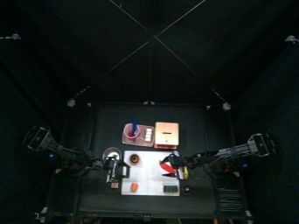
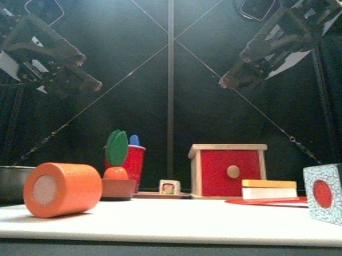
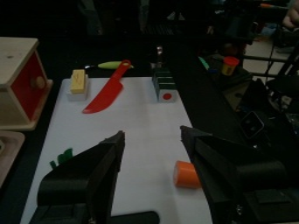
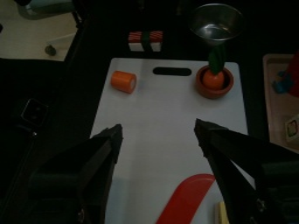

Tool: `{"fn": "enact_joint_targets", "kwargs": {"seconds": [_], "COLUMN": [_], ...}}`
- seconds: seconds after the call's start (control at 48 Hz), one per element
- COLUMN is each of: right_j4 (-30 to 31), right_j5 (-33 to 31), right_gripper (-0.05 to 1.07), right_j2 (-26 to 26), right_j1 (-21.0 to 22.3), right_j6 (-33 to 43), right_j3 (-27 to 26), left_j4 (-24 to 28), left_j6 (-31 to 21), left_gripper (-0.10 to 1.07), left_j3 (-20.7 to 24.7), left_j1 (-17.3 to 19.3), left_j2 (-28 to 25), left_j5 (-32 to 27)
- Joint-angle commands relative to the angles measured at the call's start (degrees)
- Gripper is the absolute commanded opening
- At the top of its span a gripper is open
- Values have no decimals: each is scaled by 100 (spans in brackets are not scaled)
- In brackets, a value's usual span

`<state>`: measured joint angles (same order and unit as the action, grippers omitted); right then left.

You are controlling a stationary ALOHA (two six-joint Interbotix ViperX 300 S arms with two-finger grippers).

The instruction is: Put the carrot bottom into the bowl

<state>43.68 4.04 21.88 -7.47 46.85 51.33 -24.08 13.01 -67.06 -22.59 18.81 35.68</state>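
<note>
The left gripper (image 3: 149,153) is hovering, jaws wide, over the board (image 3: 117,122). It should be moving sideways toward the front of the board, then dropping straight down around the carrot bottom (image 3: 184,173). The right gripper's (image 4: 158,144) jaws are wide too.

You're looking at a robot lab test cell, not a kitchen: black curtains (image 1: 47,61) wall in every side, with thin support lines crossing overhead. In the middle sits a small black table (image 1: 105,118), flanked by two black arms on mounts. What's laid out is play-kitchen gear: a white board (image 4: 152,131), a red toy knife (image 3: 107,92), a metal bowl (image 4: 218,21), a red wooden box (image 2: 227,170). Past the curtain edge, your left wrist view catches cluttered room equipment, too dim to identify.
</note>
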Motion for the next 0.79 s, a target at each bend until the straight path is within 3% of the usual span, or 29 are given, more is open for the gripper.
{"fn": "enact_joint_targets", "kwargs": {"seconds": [0.0, 0.125, 0.229, 0.396, 0.562, 0.667, 0.771], "right_j4": [-70, -176, -176, -431, -589, -571, -571], "right_j5": [35, 35, 35, 9, -35, -53, -53], "right_gripper": [96, 96, 96, 96, 96, 96, 96], "right_j2": [44, 9, 18, -18, -149, -272, -378], "right_j1": [9, 9, 9, 18, 18, 9, 9], "right_j6": [9, 9, 26, 53, 9, 9, 0], "right_j3": [-114, -132, -149, -141, -79, -70, -70], "left_j4": [-18, -79, -606, -2232, -3946, -4447, -4632], "left_j6": [9, -18, -211, -659, -677, -677, -703], "left_gripper": [89, 89, 89, 89, 89, 89, 89], "left_j3": [53, 149, 439, 1099, 1679, 1925, 2013], "left_j1": [9, 18, 0, 105, 229, 246, 378], "left_j2": [-35, -105, -167, -299, -773, -1134, -1433], "left_j5": [18, 18, -255, -1758, -3375, -4140, -4632]}}
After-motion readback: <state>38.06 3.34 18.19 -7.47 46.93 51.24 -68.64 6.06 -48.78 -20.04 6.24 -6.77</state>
